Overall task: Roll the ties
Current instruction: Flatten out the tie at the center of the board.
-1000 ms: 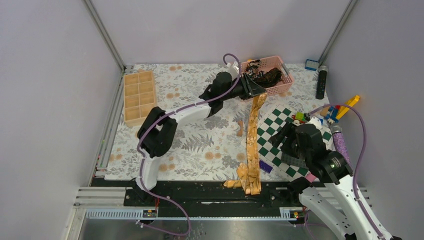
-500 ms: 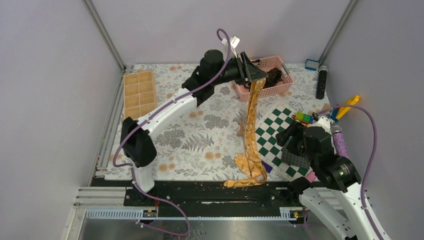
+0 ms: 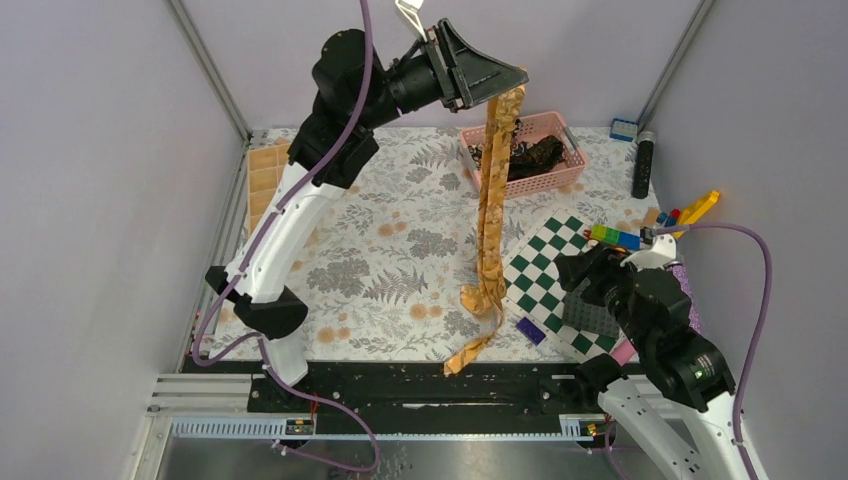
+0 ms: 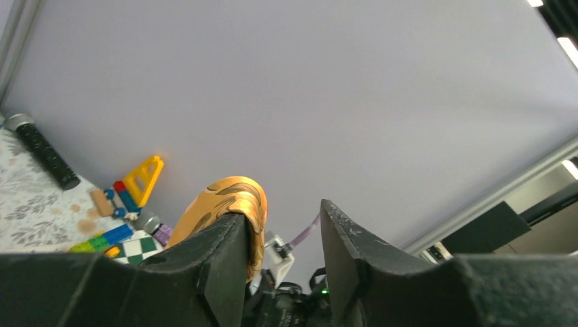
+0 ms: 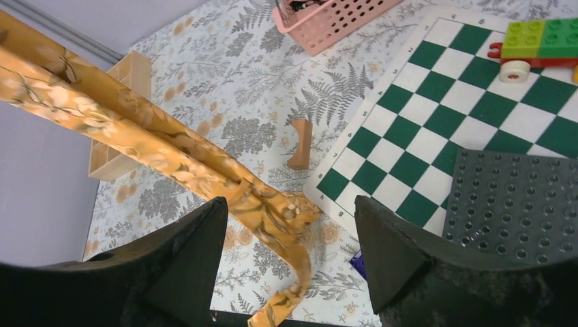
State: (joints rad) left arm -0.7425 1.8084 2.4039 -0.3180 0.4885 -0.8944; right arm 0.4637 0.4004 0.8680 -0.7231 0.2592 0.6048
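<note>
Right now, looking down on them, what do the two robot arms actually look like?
The left arm and right arm match: slim white links between chunky black joints, each trailed by a purple cable. The left gripper and right gripper are matte black, each with two broad wedge-shaped fingers. A tiny green light shows on the right arm.

Floral table [image 3: 400, 250] bearing pink basket [image 3: 540, 185], wooden divided tray [image 3: 262, 185], checkered board [image 3: 540, 268], black cylinder [image 3: 642, 165], golden tie's [image 3: 472, 343] lower end.
</note>
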